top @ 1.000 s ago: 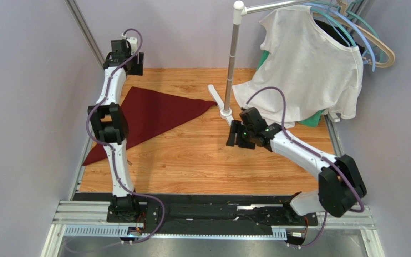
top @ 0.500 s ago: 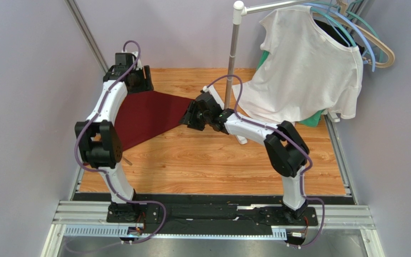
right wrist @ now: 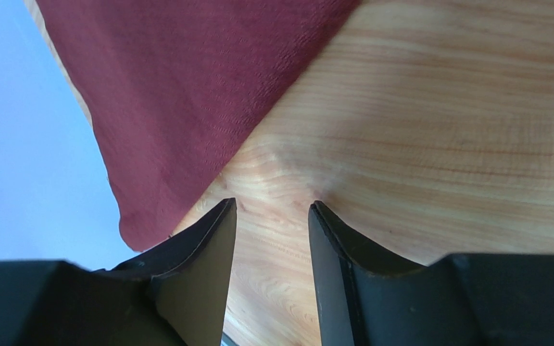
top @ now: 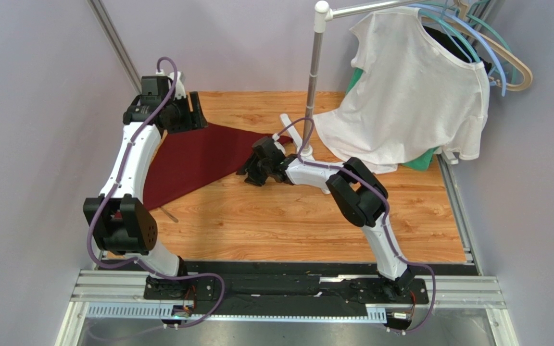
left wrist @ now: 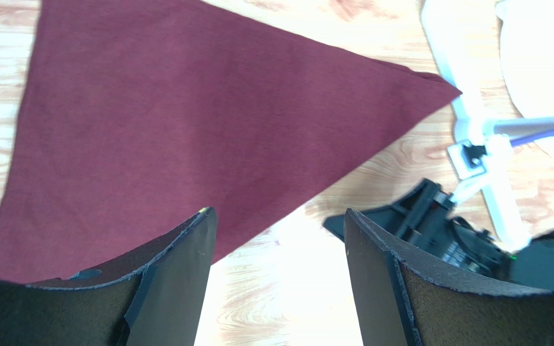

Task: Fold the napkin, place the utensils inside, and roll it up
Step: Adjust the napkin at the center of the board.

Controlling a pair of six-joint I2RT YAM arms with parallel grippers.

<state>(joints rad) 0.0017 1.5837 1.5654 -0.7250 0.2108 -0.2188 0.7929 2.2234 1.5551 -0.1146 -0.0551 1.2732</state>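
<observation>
On the counter (top: 294, 216) we see the napkin (left wrist: 186, 122) lying flat as a triangle; left pincer (left wrist: 276, 216) and right pincer (right wrist: 271, 204) hover near its edges, jaws apart and empty, likely poised to fold it.

Wood-grain table (top: 280, 223) here, its planks running left to right; the maroon napkin (top: 193, 155) lies flat on the far-left part, a triangle with one tip pointing right; just beside that tip sits the white stand foot (top: 304, 152); a green cloth (top: 423, 163) hangs behind the white shirt at the right.
</observation>
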